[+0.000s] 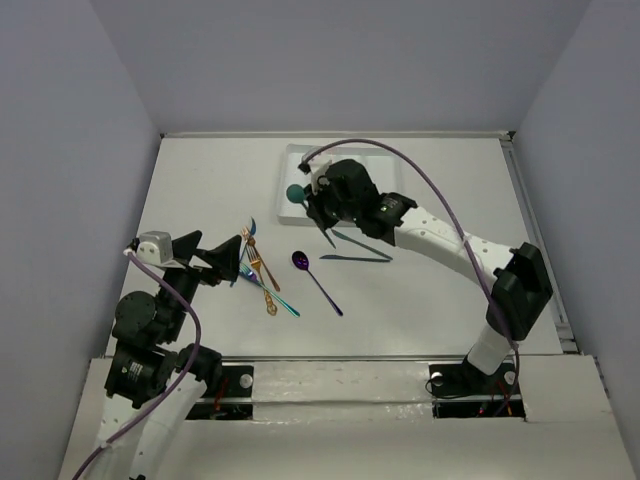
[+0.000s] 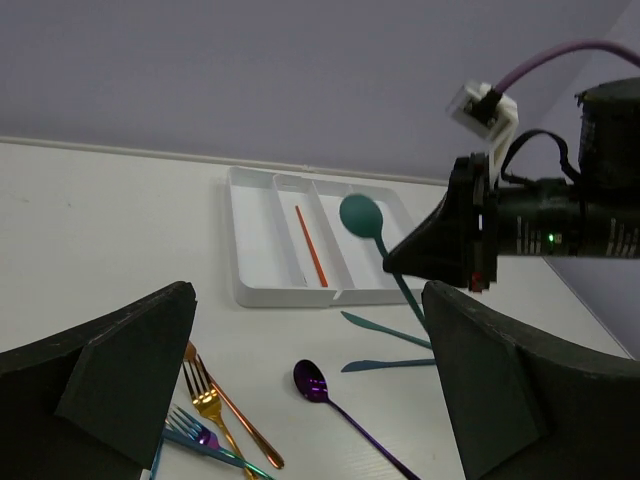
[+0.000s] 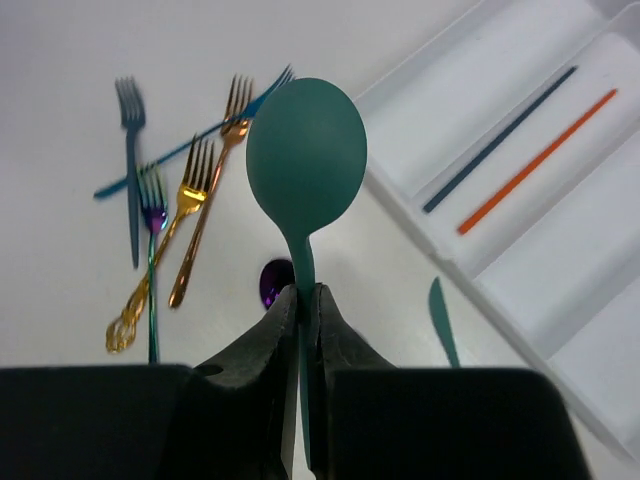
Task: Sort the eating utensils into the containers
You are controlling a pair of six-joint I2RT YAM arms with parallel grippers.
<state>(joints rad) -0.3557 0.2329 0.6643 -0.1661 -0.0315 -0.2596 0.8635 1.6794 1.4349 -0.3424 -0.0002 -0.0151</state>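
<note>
Bare table [image 1: 200,185] lies open from 10 to 12 o'clock of the left gripper [image 2: 310,300]. At its 3 o'clock a heap of forks [image 1: 260,268] blocks the way, a purple spoon [image 1: 316,282] beyond. The right gripper [image 3: 307,300], clamped on a teal spoon [image 3: 305,150], hangs over the 7 o'clock corner of the white tray [image 2: 237,240]. Two teal knives [image 1: 356,248] lie at the tray's 6 o'clock. An orange stick [image 2: 311,259] and a dark stick [image 3: 497,140] lie lengthwise inside.
</note>
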